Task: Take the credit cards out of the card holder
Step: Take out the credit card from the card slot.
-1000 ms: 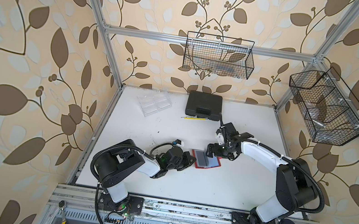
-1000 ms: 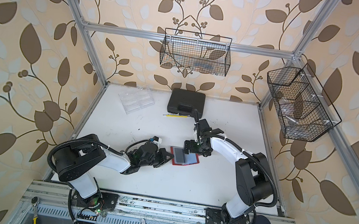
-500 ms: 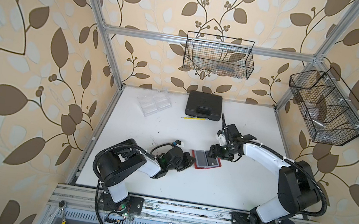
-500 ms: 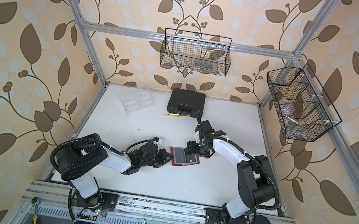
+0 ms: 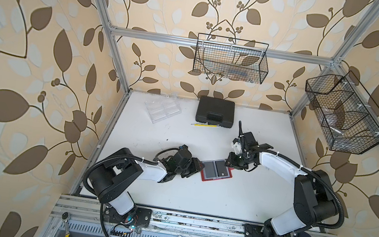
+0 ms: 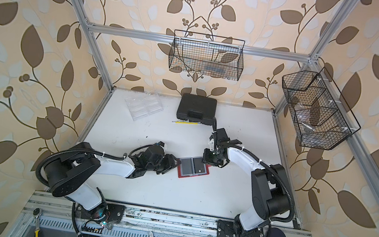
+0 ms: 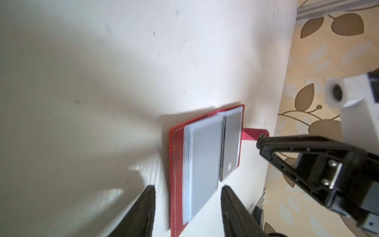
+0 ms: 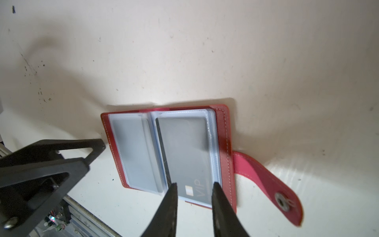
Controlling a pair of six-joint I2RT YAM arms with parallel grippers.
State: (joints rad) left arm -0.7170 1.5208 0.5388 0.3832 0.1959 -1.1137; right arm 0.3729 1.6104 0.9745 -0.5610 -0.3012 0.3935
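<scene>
The card holder (image 5: 216, 172) is laid open on the surface (image 5: 173, 192) between the arms. The right gripper (image 8: 194, 183), narrowly parted, is set astride the end of a sleeved credit card (image 8: 184, 151), apparently for extraction. The left gripper (image 7: 187, 187) is spread beside the opposite cover, likely for bracing.

A flat red book-like card holder (image 8: 224, 133) lies open, clear bluish-grey plastic sleeves (image 8: 133, 153) facing up and its red strap tab (image 8: 266, 180) spread flat. A thin dark rectangular credit card (image 8: 184, 151) lettered "VIP" sits in one sleeve, its lettered end between the right gripper's (image 8: 193, 185) parted jaws. The holder's left cover lies just ahead of the left gripper's (image 7: 187, 187) spread jaws.
</scene>
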